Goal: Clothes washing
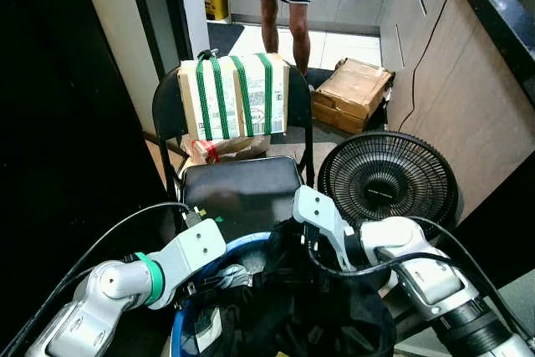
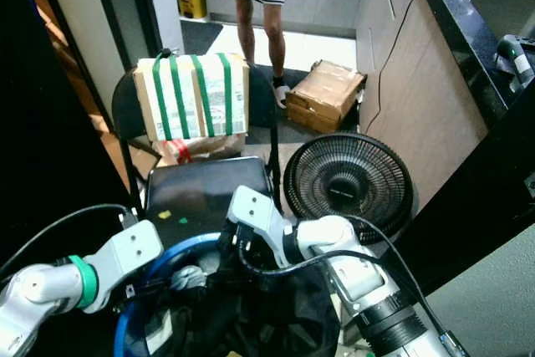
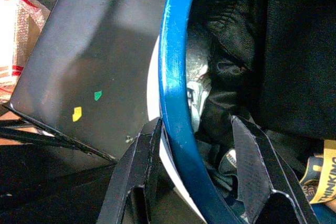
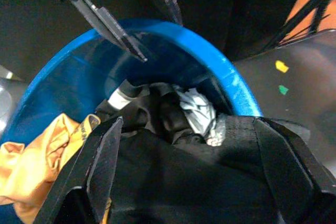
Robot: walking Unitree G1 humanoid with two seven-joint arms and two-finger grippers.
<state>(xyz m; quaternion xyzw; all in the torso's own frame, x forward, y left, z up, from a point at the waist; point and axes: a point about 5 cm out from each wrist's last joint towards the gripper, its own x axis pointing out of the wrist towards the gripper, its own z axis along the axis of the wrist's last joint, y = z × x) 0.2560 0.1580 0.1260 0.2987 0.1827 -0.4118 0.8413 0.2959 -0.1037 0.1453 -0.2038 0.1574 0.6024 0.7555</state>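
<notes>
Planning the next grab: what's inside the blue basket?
In the blue basket: black garment on top, grey cloth, yellow garment. Anything beneath is covered.

The right gripper is spread wide over a black garment lying in the blue basket. Grey cloth and yellow cloth are seen inside the basket; the left gripper straddles its rim.

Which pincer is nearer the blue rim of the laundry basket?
Left. The left pincer straddles the blue rim, one finger outside and one inside. The right pincer is open over the black garment inside the basket, away from the rim.
</notes>
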